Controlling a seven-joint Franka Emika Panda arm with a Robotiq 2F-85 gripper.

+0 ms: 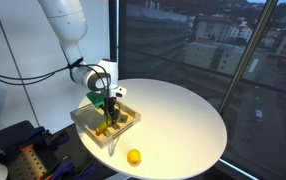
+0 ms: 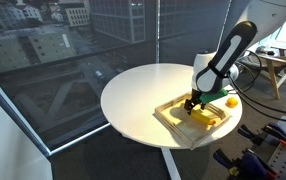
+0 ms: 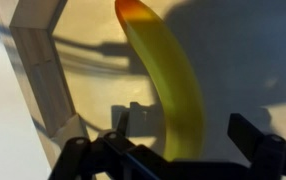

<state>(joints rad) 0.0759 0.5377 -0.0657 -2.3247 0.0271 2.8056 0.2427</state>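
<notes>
A yellow banana point(image 3: 168, 80) lies in a shallow wooden tray point(image 1: 91, 125) on the round white table point(image 1: 183, 115). My gripper point(image 3: 188, 135) is open, low inside the tray, its two black fingers on either side of the banana's near end. In both exterior views the gripper point(image 1: 111, 103) point(image 2: 195, 100) hangs just over the banana point(image 2: 205, 117) in the tray point(image 2: 171, 112). I cannot tell whether the fingers touch the fruit.
A small yellow-orange fruit point(image 1: 134, 157) lies on the table outside the tray, near the edge; it also shows in an exterior view point(image 2: 231, 101). The tray's wooden wall point(image 3: 43, 70) is close beside the gripper. Large windows stand behind the table.
</notes>
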